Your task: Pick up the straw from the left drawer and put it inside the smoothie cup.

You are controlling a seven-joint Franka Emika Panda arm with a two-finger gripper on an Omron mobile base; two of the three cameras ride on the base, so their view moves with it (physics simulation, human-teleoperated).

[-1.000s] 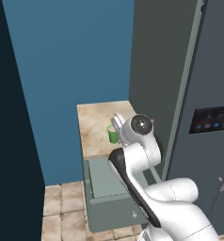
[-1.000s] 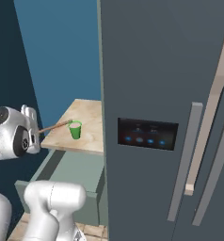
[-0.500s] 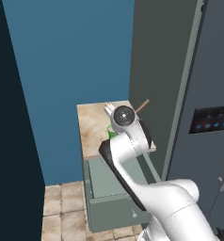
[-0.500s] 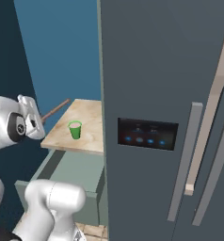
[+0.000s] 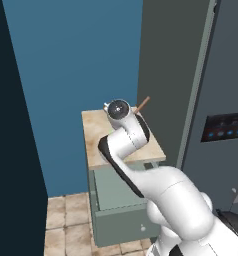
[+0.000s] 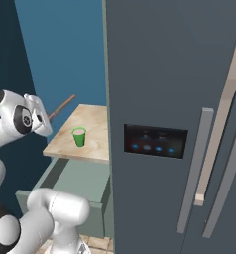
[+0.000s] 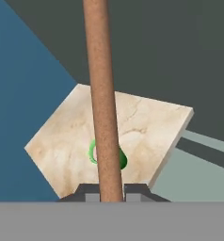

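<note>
- Left base view: the white arm rises from the lower right and bends over the pale stone counter (image 5: pixel 97 131); the gripper itself sits behind the round wrist, and the tip of the straw (image 5: pixel 143 104) sticks out up and to the right of it, against the dark fridge (image 5: pixel 216 100). Below the counter the left drawer (image 5: pixel 118 220) stands pulled out, grey-green, with its small pale knob on the front
- Right base view: the gripper (image 6: pixel 46 125) is at the left, above the near-left edge of the counter (image 6: pixel 92 134), closed on the straw (image 6: pixel 61 107), which slants up and to the right from it. The smoothie cup (image 6: pixel 79 137) stands upright on the counter, right of and lower than the gripper, apart from the straw. The drawer (image 6: pixel 70 191) is open beneath
- Hand view: the fingertips (image 7: pixel 132 192) pinch the straw (image 7: pixel 102 99), which runs straight up the picture; the cup (image 7: pixel 120 159) lies partly hidden behind it, on the counter (image 7: pixel 147 127)
</note>
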